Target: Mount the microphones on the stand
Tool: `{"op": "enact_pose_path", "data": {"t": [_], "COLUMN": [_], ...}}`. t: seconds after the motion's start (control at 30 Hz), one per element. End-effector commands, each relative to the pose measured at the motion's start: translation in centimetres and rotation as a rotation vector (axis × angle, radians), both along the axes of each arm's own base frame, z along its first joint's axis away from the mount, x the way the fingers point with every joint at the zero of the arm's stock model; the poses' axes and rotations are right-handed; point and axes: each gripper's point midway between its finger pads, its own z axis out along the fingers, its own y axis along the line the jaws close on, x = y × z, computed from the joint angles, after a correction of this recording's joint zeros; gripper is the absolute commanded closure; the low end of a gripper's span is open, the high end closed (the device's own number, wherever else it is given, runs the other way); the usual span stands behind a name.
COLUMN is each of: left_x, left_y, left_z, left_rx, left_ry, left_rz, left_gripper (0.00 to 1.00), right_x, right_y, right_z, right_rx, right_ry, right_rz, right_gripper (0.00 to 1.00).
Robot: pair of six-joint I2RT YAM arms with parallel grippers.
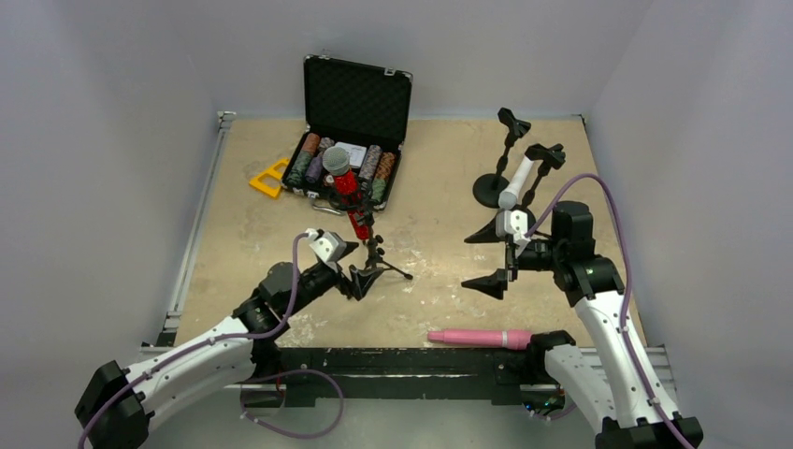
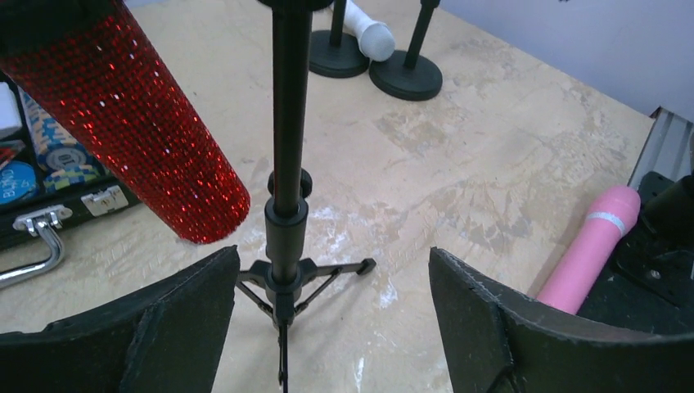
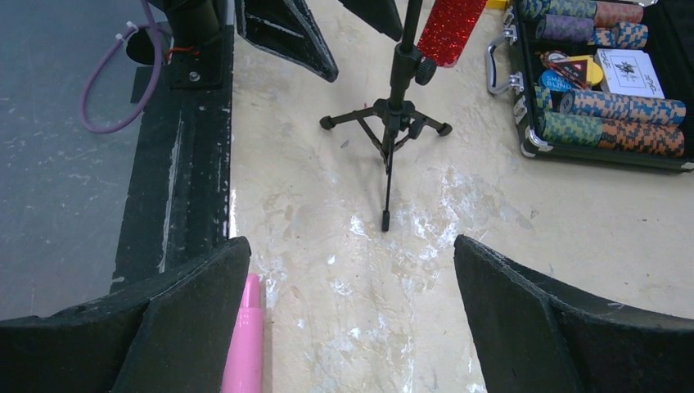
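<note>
The glittery red microphone (image 1: 342, 184) sits tilted in the clip of a black tripod stand (image 1: 376, 254); it also shows in the left wrist view (image 2: 123, 123) with the stand's pole (image 2: 288, 164). The white microphone (image 1: 517, 183) lies by a round-base stand at the back right. The pink microphone (image 1: 477, 338) lies flat by the front rail and shows in the right wrist view (image 3: 244, 344). My left gripper (image 1: 360, 276) is open and empty, just short of the tripod's pole (image 2: 331, 319). My right gripper (image 1: 488, 259) is open and empty above the table (image 3: 352, 319), with the pink microphone beside its left finger.
An open black case (image 1: 348, 159) of poker chips stands at the back, with a yellow triangle (image 1: 269, 178) to its left. A second round-base stand (image 1: 508, 131), empty, rises at the back right. A black rail (image 1: 393, 360) runs along the front edge.
</note>
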Motion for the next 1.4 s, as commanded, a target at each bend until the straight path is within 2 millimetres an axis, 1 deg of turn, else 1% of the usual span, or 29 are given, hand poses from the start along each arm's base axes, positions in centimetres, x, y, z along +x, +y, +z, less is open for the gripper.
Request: {"op": "enact_pose_path", "data": {"t": [0.0,0.1,0.17,0.33,0.5,0.63,0.7,0.73,0.77,0.83,0.87,0.93,1.0,1.1,1.2,1.27,1.37], "left_x": [1.3,1.7,1.9,3.3,3.9,4.2,4.4,4.6,4.8,5.1,5.3,5.6,6.0,6.9,7.7,8.4,9.1], "left_y": [-0.1,-0.2,-0.4,-0.2,-0.9,-1.8,-2.1,-2.1,-2.1,-2.0,-1.7,-0.3,1.7,5.7,9.8,12.7,15.9], "left_z": [5.9,6.7,6.9,7.8,8.7,9.2,9.3,9.4,9.4,9.3,9.3,9.3,9.2,9.2,9.6,9.4,8.8], "left_rx": [-0.107,-0.107,-0.099,-0.098,-0.110,-0.119,-0.115,-0.113,-0.102,-0.078,-0.065,-0.049,-0.001,0.056,0.086,0.105,0.112], "left_ry": [-0.236,-0.257,-0.259,-0.284,-0.306,-0.310,-0.312,-0.314,-0.317,-0.318,-0.320,-0.323,-0.345,-0.348,-0.351,-0.341,-0.332], "left_rz": [0.036,0.045,0.046,0.109,0.106,0.081,0.081,0.085,0.092,0.107,0.122,0.182,0.266,0.419,0.588,0.711,0.842], "left_gripper": [0.13,0.20,0.24,0.36,0.45,0.55,0.63,0.70,0.78,0.97,1.00,1.00,1.00,1.00,1.00,1.00,1.00], "right_x": [-0.3,-0.3,-0.3,-0.2,-0.2,-0.2,-0.1,-0.2,-0.2,-0.2,-0.2,-0.2,-0.2,-0.2,-0.2,-0.2,-0.2], "right_y": [0.1,0.0,0.1,0.0,0.0,0.0,0.0,0.0,0.0,0.0,0.0,0.0,0.0,0.0,0.0,0.0,0.0], "right_z": [0.5,0.6,0.5,0.5,0.4,0.4,0.3,0.3,0.3,0.3,0.3,0.3,0.3,0.3,0.3,0.3,0.2], "right_rx": [0.018,0.019,0.019,0.019,0.021,0.021,0.019,0.020,0.020,0.020,0.020,0.021,0.021,0.021,0.022,0.023,0.023], "right_ry": [-0.037,-0.037,-0.034,-0.032,-0.028,-0.026,-0.024,-0.022,-0.022,-0.022,-0.020,-0.021,-0.023,-0.020,-0.020,-0.018,-0.018], "right_rz": [0.025,0.023,0.025,0.024,0.027,0.024,0.023,0.024,0.024,0.025,0.025,0.025,0.024,0.026,0.026,0.028,0.029], "right_gripper": [0.02,0.02,0.02,0.02,0.02,0.02,0.02,0.02,0.02,0.02,0.02,0.02,0.02,0.02,0.02,0.02,0.02]}}
